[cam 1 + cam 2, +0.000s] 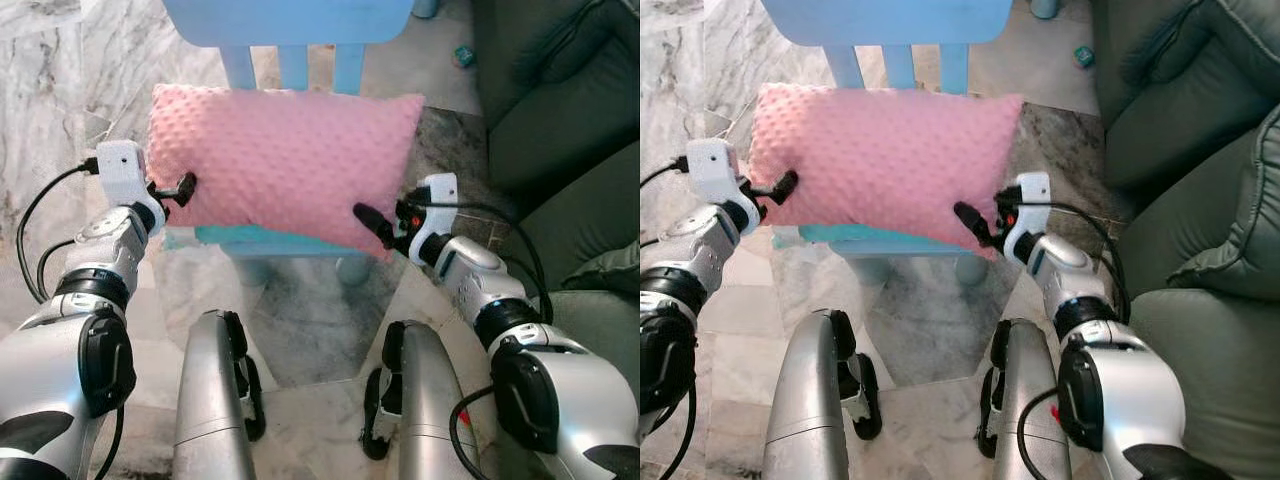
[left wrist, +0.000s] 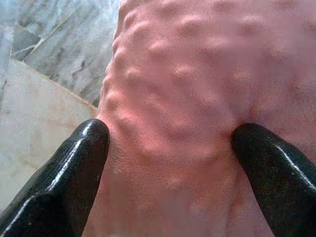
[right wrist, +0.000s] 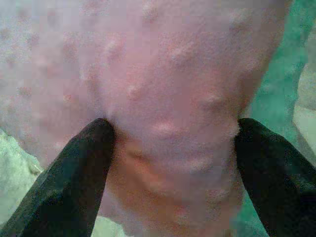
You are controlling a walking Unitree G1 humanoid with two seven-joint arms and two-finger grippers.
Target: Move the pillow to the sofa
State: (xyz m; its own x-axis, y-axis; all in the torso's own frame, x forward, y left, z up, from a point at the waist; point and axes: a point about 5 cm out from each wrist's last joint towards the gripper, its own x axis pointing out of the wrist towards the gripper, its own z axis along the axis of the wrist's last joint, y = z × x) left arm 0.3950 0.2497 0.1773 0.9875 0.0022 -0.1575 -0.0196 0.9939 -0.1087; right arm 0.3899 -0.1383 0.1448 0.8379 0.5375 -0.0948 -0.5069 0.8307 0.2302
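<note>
A pink bumpy pillow (image 1: 285,160) lies across the seat of a small blue chair (image 1: 290,20), leaning against its back slats. My left gripper (image 1: 183,188) is at the pillow's left end, its fingers pressed into the fabric. My right gripper (image 1: 372,222) is at the lower right corner, which overhangs the seat. In the left wrist view the pillow (image 2: 197,84) bulges between the two black fingers (image 2: 74,168). The right wrist view shows the same pinch, the pillow (image 3: 168,74) bunched between the fingers (image 3: 74,168).
A dark green sofa (image 1: 1200,200) stands to my right, its seat cushion close by my right arm. The floor is marbled tile (image 1: 60,90). Teal fabric on the chair's seat (image 1: 250,240) shows under the pillow. My own legs (image 1: 210,400) are at the bottom.
</note>
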